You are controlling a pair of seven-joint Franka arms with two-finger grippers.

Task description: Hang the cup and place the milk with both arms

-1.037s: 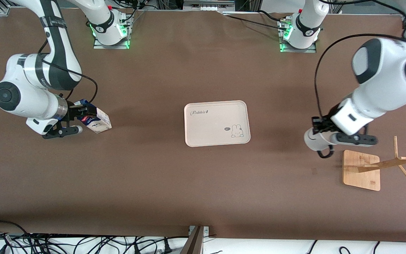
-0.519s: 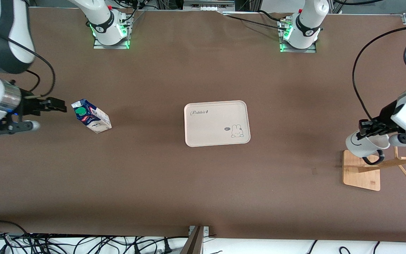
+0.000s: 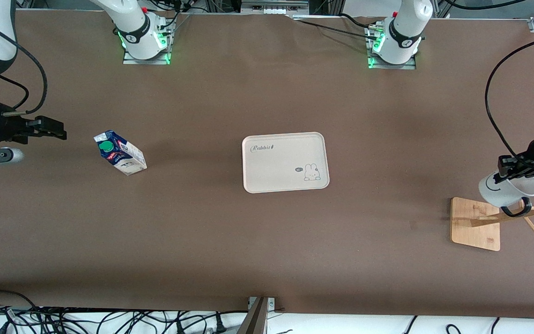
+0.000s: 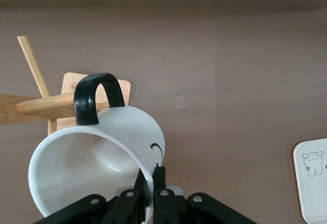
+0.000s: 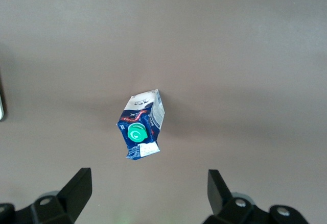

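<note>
The milk (image 3: 119, 153) stood on the table (image 3: 202, 232) toward the right arm's end, well apart from the tray (image 3: 285, 161) at mid-table. The wooden rack (image 3: 480, 222) stood toward the left arm's end, with the cup (image 3: 503, 189) over it.

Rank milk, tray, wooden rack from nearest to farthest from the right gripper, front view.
Measured from the right gripper, open, at the right arm's end of the table:
1. milk, standing on the table beside that gripper.
2. tray, mid-table.
3. wooden rack, at the left arm's end, where the left gripper holds the cup over it.
</note>
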